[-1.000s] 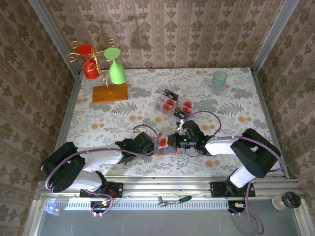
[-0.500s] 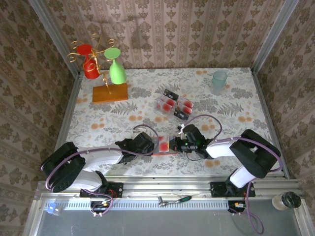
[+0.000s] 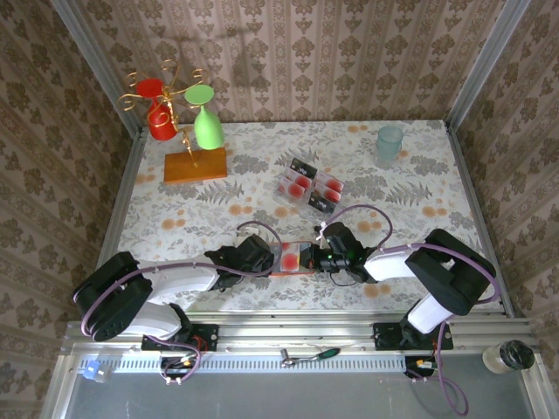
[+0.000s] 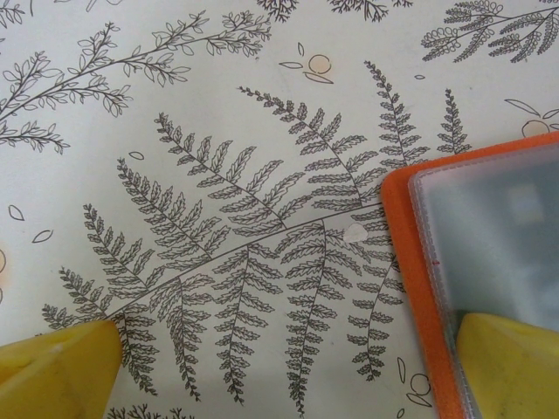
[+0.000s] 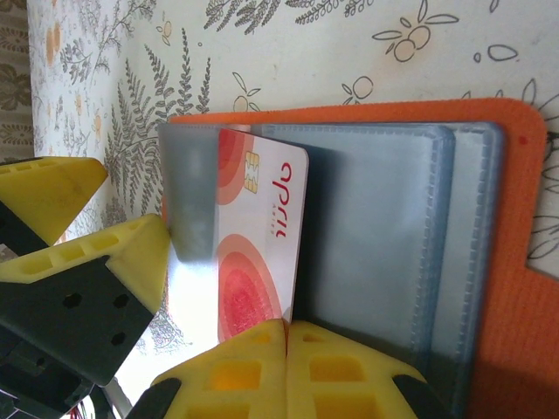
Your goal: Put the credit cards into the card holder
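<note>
The card holder (image 3: 295, 259) lies open near the front edge, orange with grey-blue pockets (image 5: 376, 236). My right gripper (image 5: 286, 330) is shut on the edge of one credit card (image 5: 258, 236), white with red circles. The card stands on edge over the holder's middle. My left gripper (image 4: 284, 375) is wide open at the holder's left side. One yellow fingertip (image 4: 511, 362) rests on the holder's lining (image 4: 498, 227), the other fingertip (image 4: 57, 367) on the tablecloth. Both left fingers (image 5: 131, 253) show beside the card. More credit cards (image 3: 307, 186) sit in a clear plastic rack mid-table.
A wooden base (image 3: 194, 164) with a wire stand holding a red and a green glass is at the back left. A teal cup (image 3: 389, 141) stands at the back right. Patterned walls enclose the table on three sides. A jar (image 3: 507, 356) sits off the front right corner.
My right gripper has barely moved, keeping the card over the holder's middle. The left arm has stayed still.
</note>
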`<state>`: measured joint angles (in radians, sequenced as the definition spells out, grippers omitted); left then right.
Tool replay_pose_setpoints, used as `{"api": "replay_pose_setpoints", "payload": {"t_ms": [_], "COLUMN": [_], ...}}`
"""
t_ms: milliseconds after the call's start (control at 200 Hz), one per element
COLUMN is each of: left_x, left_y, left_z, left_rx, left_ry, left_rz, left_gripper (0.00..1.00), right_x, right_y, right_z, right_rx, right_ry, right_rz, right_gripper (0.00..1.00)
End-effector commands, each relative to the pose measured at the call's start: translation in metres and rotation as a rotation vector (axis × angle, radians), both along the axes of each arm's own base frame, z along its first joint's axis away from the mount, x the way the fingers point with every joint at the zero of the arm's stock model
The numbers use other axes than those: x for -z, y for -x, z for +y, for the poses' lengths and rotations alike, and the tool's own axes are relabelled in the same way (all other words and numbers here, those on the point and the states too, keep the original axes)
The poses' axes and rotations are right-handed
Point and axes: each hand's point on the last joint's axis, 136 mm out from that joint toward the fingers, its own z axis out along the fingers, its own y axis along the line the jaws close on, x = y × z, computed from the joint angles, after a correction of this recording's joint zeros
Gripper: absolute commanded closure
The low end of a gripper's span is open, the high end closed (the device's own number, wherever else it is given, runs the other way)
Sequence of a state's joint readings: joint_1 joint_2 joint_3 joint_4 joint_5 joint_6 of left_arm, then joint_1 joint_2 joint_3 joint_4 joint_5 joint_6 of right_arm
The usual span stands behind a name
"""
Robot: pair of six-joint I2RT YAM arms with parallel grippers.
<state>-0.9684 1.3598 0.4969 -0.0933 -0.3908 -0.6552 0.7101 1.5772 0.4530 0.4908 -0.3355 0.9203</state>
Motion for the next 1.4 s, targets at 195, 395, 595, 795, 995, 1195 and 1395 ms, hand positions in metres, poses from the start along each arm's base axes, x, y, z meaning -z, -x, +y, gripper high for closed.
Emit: {"api": "replay_pose_setpoints", "payload": {"t_ms": [195, 395, 595, 795, 995, 1195, 1395], "left_x": [0.012, 0.011, 0.012, 0.013, 0.01, -0.007, -0.022], "left_y": [0.006, 0.006, 0.006, 0.007, 0.006, 0.002, 0.001], "left_z": [0.01, 0.01, 0.01, 0.011, 0.008, 0.003, 0.015], "left_rx": [-0.01, -0.009, -0.01, -0.011, -0.008, -0.004, -0.037], "left_ry": [-0.042, -0.041, -0.041, -0.038, -0.03, -0.001, 0.021], "left_rz": [0.023, 0.02, 0.02, 0.023, 0.018, -0.002, -0.021], "left_gripper": [0.0, 0.0, 0.0, 0.0, 0.0, 0.0, 0.0], "right_x": [0.008, 0.009, 0.01, 0.015, 0.021, 0.004, -0.018], "right_y": [0.005, 0.006, 0.006, 0.006, 0.01, 0.009, 0.003], "right_z": [-0.004, -0.006, 0.0, 0.008, 0.022, 0.02, 0.002], "right_rx": [-0.009, -0.016, -0.048, -0.08, -0.131, -0.175, -0.192], "right_ry": [0.067, 0.085, 0.098, 0.098, 0.087, 0.142, 0.27], "right_rz": [0.032, 0.042, 0.062, 0.095, 0.129, 0.102, 0.021], "right_gripper": [1.0, 1.0, 1.0, 1.0, 1.0, 0.75, 0.66]}}
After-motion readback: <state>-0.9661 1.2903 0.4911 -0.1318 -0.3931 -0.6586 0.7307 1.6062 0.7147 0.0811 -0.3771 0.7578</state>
